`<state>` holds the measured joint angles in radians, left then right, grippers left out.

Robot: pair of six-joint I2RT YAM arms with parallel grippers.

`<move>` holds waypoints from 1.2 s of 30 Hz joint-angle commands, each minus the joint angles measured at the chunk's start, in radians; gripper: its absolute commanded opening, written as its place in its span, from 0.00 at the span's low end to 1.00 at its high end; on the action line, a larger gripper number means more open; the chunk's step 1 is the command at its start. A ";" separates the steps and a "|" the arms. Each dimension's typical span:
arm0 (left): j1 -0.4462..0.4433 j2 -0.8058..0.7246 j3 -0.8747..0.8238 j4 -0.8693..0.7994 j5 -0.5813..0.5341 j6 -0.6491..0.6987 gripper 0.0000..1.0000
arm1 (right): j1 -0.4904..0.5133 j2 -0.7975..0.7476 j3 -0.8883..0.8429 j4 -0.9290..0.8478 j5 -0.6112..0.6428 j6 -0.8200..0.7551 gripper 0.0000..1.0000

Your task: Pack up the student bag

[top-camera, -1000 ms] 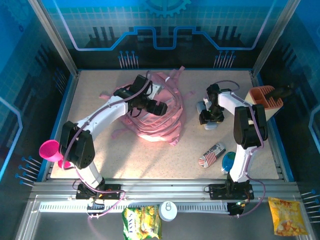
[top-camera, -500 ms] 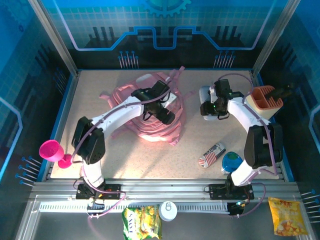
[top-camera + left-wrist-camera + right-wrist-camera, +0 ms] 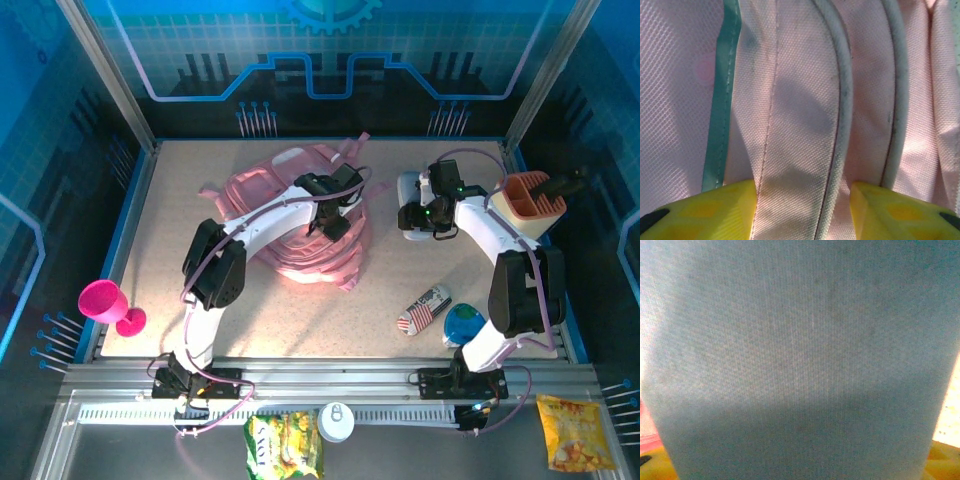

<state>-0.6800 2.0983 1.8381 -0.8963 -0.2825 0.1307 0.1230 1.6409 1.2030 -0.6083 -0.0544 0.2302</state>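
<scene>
On the speckled counter [image 3: 250, 310] inside a blue-lit enclosure, the pink student bag [image 3: 262, 188] lay centre-left. The left pincer [image 3: 802, 206] straddled one of its folds, its grip impossible to tell; the right pincer [image 3: 797, 465] clenched a grey-blue fabric pouch [image 3: 790, 340].

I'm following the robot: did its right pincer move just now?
Yes. The right pincer, holding a blue-grey pouch, moved farther back, away from the striped can.
</scene>
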 commanded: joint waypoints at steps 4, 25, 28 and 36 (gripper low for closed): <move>-0.007 0.026 0.051 -0.037 -0.048 -0.002 0.48 | -0.015 -0.025 -0.002 0.015 -0.027 0.021 0.64; 0.073 -0.209 -0.017 0.113 -0.031 -0.085 0.00 | 0.004 -0.110 -0.042 0.032 -0.097 0.022 0.66; 0.100 -0.309 -0.098 0.232 -0.026 -0.118 0.00 | 0.052 -0.110 -0.031 0.012 -0.084 0.006 0.67; 0.154 -0.457 -0.234 0.460 0.064 -0.230 0.00 | 0.240 -0.016 0.082 -0.089 -0.085 -0.025 0.67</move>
<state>-0.5251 1.6901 1.6085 -0.6071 -0.2722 -0.0265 0.3073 1.5845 1.2255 -0.6521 -0.1146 0.2272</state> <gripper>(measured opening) 0.050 0.672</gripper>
